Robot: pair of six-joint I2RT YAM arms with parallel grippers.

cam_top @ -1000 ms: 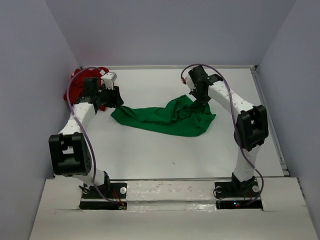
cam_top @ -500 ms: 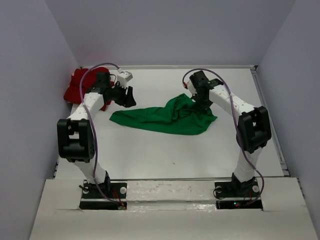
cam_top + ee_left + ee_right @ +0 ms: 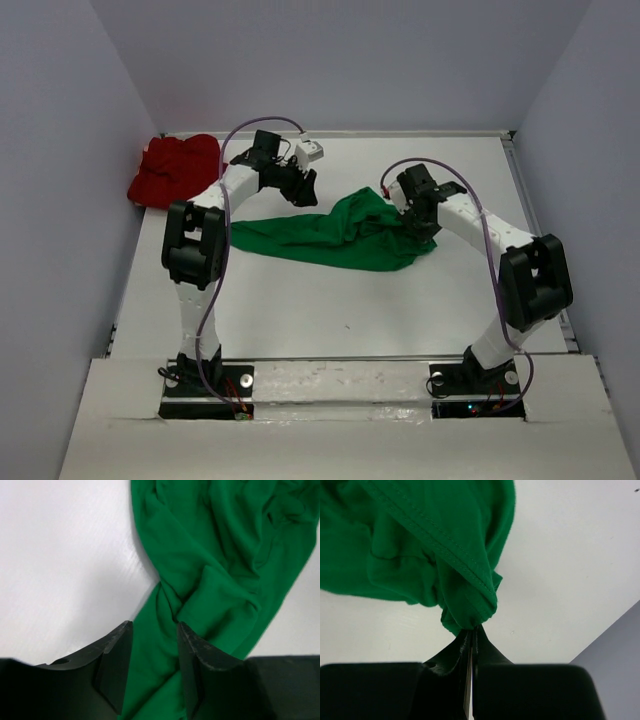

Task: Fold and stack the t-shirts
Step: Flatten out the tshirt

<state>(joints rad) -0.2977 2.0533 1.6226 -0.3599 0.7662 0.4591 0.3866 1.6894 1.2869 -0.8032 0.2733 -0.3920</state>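
Green t-shirt (image 3: pixel 420 540), hem tip out of sight inside right gripper (image 3: pixel 471 639).

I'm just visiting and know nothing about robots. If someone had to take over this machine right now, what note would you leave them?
Left gripper: open, poised over the green t-shirt, not closed on it.
Right gripper: shut on a hem of the green t-shirt.
The green t-shirt lies crumpled in the middle of the table; the red t-shirt is folded at its far left corner.
Done: the red t-shirt is folded.
Left: spread and fold the green one, then stack it on the red one.
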